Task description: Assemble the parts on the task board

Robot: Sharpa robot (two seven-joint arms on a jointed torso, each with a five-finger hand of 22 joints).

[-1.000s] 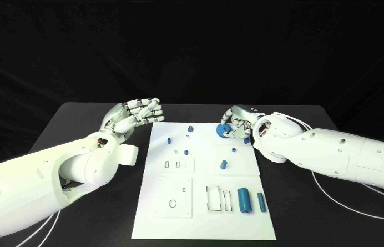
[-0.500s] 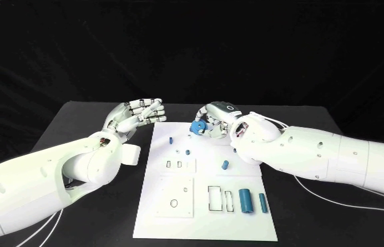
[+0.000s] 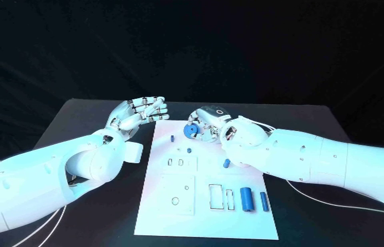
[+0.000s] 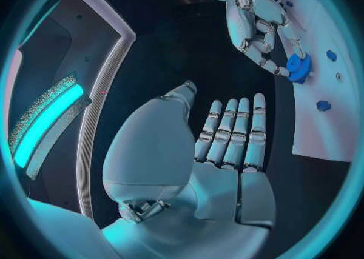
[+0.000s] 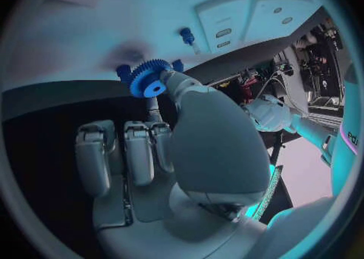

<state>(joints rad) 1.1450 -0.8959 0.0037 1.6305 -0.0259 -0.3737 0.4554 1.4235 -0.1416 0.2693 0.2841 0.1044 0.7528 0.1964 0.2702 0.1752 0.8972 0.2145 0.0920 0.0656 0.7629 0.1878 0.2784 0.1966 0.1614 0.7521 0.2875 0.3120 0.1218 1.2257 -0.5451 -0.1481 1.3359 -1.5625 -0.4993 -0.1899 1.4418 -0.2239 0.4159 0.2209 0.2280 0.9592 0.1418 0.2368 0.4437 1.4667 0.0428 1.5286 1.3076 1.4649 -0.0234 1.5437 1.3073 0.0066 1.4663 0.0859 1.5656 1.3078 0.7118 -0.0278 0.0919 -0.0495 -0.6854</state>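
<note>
Right hand (image 3: 210, 126) pinches blue gear (image 3: 190, 130) over the task board's (image 3: 164, 202) far end. Left hand (image 3: 137, 114) open, empty, beside it. Risk: fingertip-only pinch, gear could tilt or slip, jam on peg.

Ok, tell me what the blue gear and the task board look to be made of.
Blue gear: looks like matte moulded or printed plastic; uniform blue, dull sheen, crisp teeth. The right robot hand holds it.
Task board: a thin, flat white plate with cut-out slots, probably plastic or painted sheet; the look leaves it open.
</note>
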